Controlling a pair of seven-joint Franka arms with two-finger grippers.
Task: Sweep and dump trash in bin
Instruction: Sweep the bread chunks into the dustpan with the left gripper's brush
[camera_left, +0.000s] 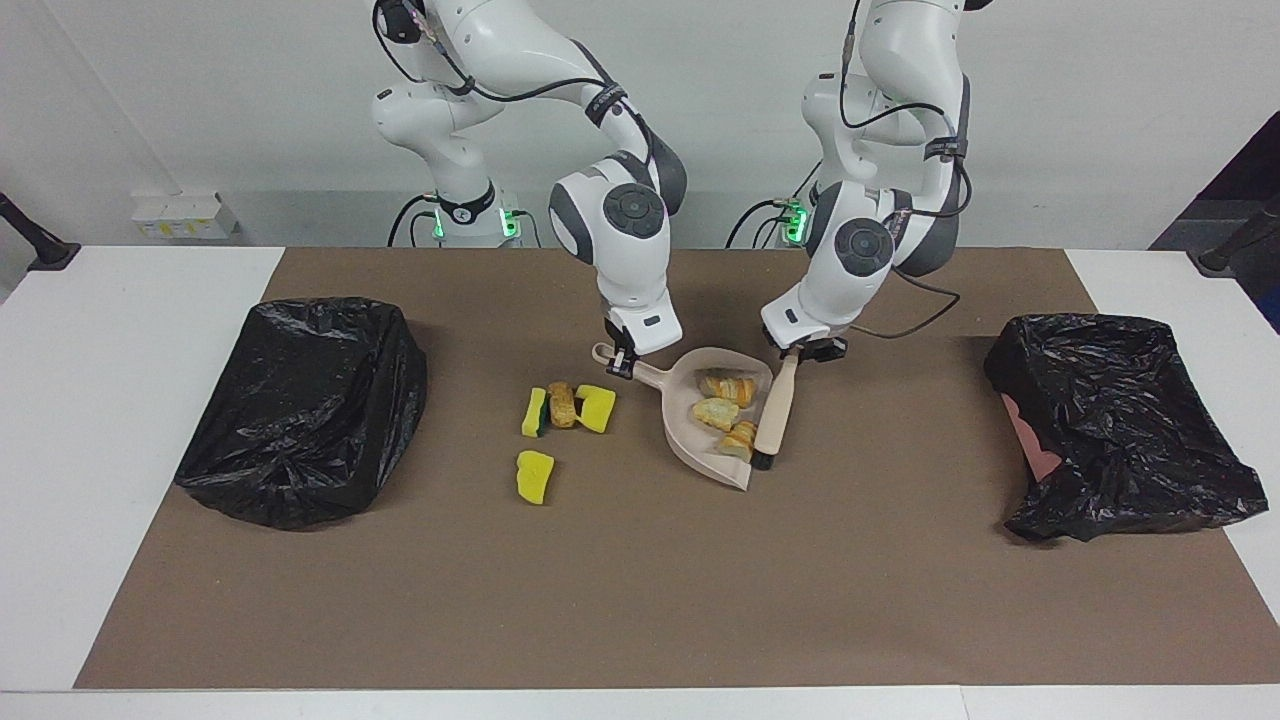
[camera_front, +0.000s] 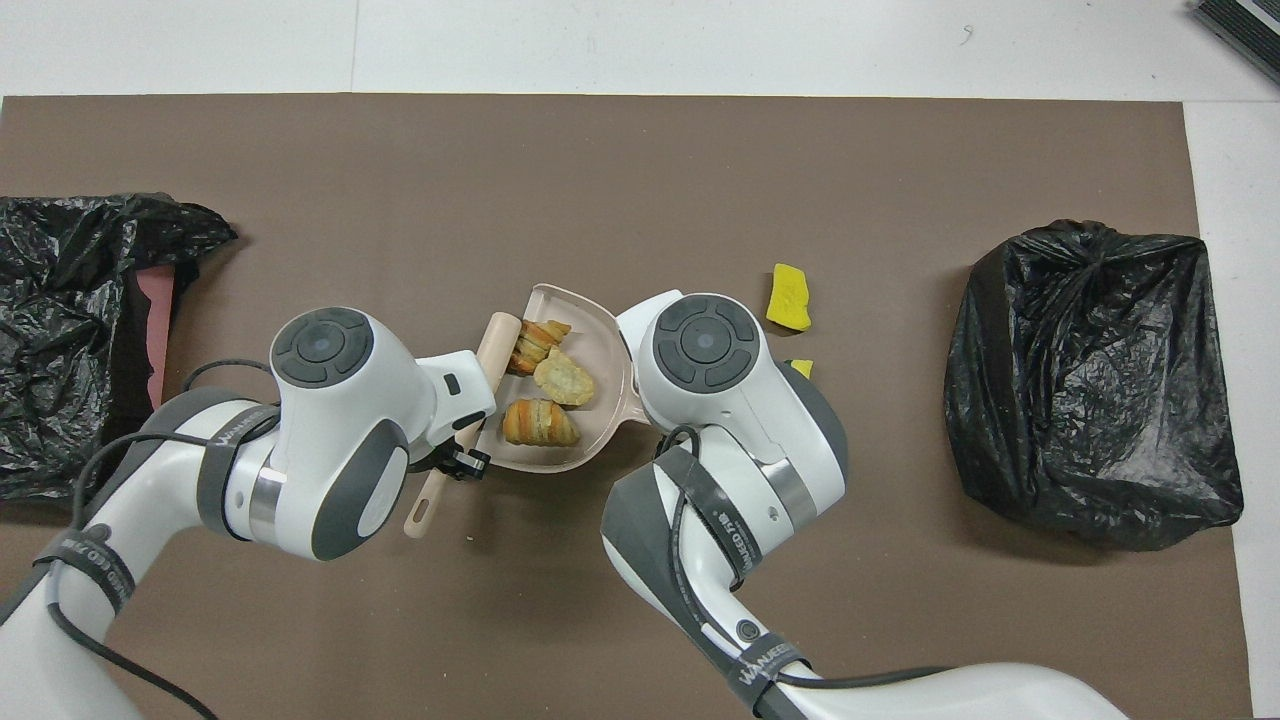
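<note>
**Inspector A:** Trash first. Three bread chunks (camera_left: 722, 410) lie in the beige dustpan (camera_left: 690, 438), near the middle of the brown mat (camera_left: 640, 580) on the desk (camera_left: 110, 420). Outside the pan, toward the right arm's end, two yellow sponge pieces (camera_left: 597, 407) flank a brown crusty lump (camera_left: 562, 404), the three touching in a row. A third sponge piece (camera_left: 535, 476) lies apart, farther from the robots.

**Inspector B:** Tools?

**Inspector A:** The brush (camera_left: 775, 415) lies along the pan's open edge, bristle end by the outermost chunk. Whether the bristles touch that chunk I cannot tell. The left hand (camera_left: 808, 350) is clenched on the brush handle. The right hand (camera_left: 622, 365) is clenched on the dustpan handle, and the pan appears to rest on the mat.

**Inspector B:** Bins?

**Inspector A:** Two, each lined with black plastic. One bin (camera_left: 305, 405) stands toward the right arm's end. The other bin (camera_left: 1120, 420), toward the left arm's end, shows a pink wall under its liner. Both stand well apart from the pan.

**Inspector B:** Overhead view?

**Inspector A:** It agrees: three chunks in the pan, brush against its open edge.
</note>
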